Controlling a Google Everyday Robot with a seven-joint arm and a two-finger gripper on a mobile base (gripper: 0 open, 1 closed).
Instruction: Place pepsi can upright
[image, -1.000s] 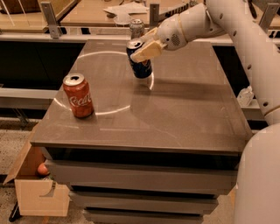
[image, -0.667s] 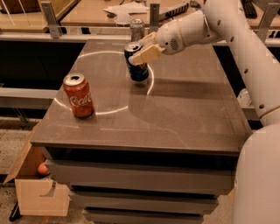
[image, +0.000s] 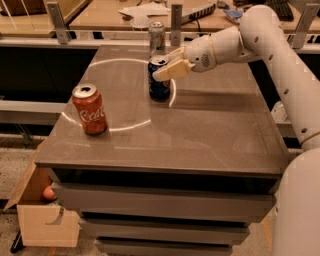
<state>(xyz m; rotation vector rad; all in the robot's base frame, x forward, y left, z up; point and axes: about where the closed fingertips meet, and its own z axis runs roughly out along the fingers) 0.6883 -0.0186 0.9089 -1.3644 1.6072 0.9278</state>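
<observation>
The dark blue pepsi can (image: 158, 85) stands upright on the grey table (image: 200, 135), at the back middle, with its silver top showing. My gripper (image: 171, 64) reaches in from the right at the can's upper part. One tan finger (image: 167, 73) lies across the front of the can's top and the other sits behind it. The gripper is opening around the can, whose base rests on the tabletop.
A red Coca-Cola can (image: 90, 109) stands upright at the table's left front. A silver-grey can (image: 156, 36) stands at the back edge, just behind the pepsi can. A cardboard box (image: 45, 215) sits on the floor at lower left. A desk with papers lies beyond.
The pepsi can went from tilted in the gripper to upright and came down onto the table. The gripper moved slightly down with it.
</observation>
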